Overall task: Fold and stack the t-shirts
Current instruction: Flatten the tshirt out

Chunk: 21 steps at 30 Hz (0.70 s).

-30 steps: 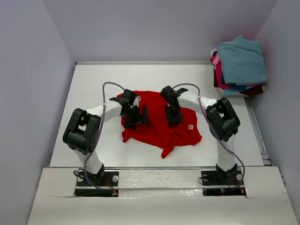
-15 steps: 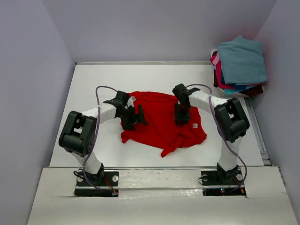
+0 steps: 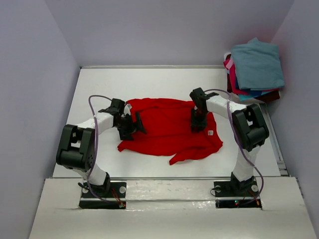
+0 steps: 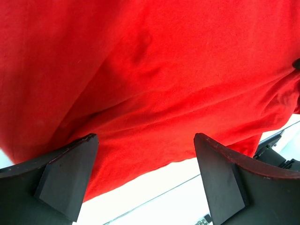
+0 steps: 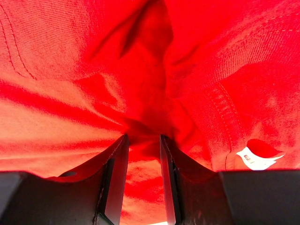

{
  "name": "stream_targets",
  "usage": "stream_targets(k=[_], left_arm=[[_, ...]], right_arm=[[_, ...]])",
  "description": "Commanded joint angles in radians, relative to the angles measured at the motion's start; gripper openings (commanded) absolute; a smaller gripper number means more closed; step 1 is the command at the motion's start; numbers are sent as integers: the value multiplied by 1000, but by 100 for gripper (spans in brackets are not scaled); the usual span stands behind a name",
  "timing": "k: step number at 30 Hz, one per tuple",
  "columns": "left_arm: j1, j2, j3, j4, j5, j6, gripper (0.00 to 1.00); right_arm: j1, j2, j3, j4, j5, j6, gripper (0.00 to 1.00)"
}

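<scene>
Red shirt (image 3: 169, 130) is lying crumpled on the table (image 3: 149, 79), with the shirt pile (image 3: 255, 69) sitting way off in the far right corner. Left gripper (image 3: 131, 127) is gaping wide over its left edge, right gripper (image 3: 198, 124) is pinching a fold.

White arm links (image 3: 99, 121), black joints (image 3: 75, 147), dark wedge pincer fingers (image 4: 65, 183), lilac cables (image 3: 95, 144)
</scene>
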State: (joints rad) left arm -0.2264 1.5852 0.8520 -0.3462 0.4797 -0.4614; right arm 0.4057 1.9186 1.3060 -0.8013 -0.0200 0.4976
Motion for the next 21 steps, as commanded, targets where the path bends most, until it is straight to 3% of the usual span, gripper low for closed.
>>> stream_targets(k=[1, 8, 21], left_arm=[[27, -34, -41, -79, -62, 50, 99], [36, -67, -22, -119, -64, 56, 99], [36, -123, 303, -277, -87, 46, 99]], right_arm=[[-27, 30, -59, 33, 91, -40, 39], [-27, -6, -48, 1, 124, -53, 39], [-36, -84, 200, -139, 115, -59, 41]])
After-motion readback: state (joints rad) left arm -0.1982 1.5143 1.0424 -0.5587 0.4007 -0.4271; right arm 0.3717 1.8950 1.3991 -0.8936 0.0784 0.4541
